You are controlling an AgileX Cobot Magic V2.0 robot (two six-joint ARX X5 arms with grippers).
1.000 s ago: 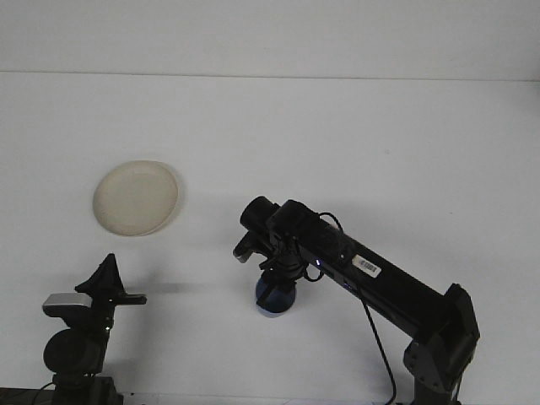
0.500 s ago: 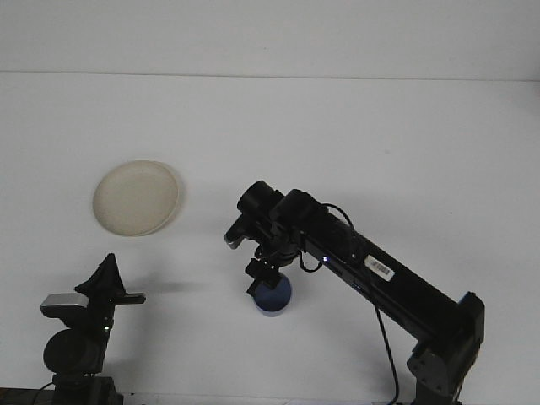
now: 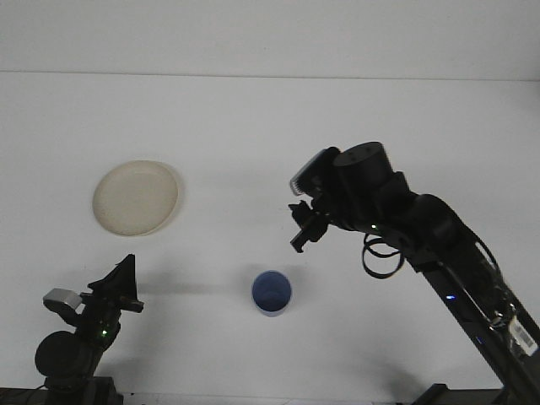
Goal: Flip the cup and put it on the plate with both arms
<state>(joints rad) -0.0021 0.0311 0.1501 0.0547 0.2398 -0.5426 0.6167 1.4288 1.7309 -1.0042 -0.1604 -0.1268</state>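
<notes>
- The right gripper [image 3: 304, 228] hangs above the white table [image 3: 270, 126], up and to the right of the cup, at about 1 o'clock from it.
- Its fingers [image 3: 300, 240] are dark and small in the front view; they hold nothing and touch nothing, but how far apart they stand I cannot tell.
- The blue cup [image 3: 272, 293] stands upright on the table with its mouth facing up, alone, apart from both grippers.
- The cream plate [image 3: 136, 197] lies flat on the table, well apart from the cup, at about 10 o'clock from it, with nothing on it.
- The left gripper [image 3: 118, 283] sits low near the bottom left corner, at about 9 o'clock from the cup and about 6 o'clock from the plate.
- Its fingers show as one dark pointed shape aimed up and to the right; whether they are parted I cannot tell, and they grip nothing.
- The right arm [image 3: 439, 253] runs from the bottom right corner up to the wrist, with a looped cable [image 3: 381, 257] hanging beneath it.
- Bare table lies between cup and plate, and between cup and each gripper.
</notes>
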